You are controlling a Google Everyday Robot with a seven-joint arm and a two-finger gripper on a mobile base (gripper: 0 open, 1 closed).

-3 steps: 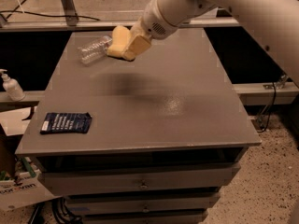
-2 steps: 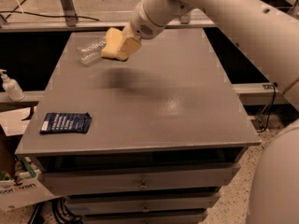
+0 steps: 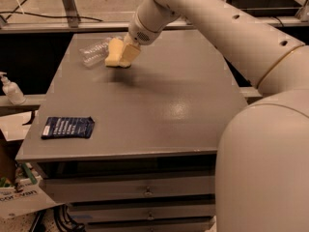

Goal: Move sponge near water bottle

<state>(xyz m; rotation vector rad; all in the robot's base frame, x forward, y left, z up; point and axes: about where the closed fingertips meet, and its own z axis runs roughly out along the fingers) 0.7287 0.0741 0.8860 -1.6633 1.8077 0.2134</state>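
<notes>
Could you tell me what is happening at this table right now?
The robot's single arm reaches to the far left part of the grey table. There its gripper holds the pale yellow sponge low, right beside the clear water bottle, which lies on its side. I cannot tell whether the sponge rests on the surface yet. A dark blue packet lies untouched near the front left corner.

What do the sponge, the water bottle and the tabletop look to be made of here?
The sponge looks pale yellow and matte, likely foam. The water bottle is see-through with ribbed glints, likely thin clear plastic. The tabletop is grey, smooth, faintly shiny: painted metal or laminate, unclear which. The gripper is at the sponge, beside the bottle, at the far corner.
</notes>
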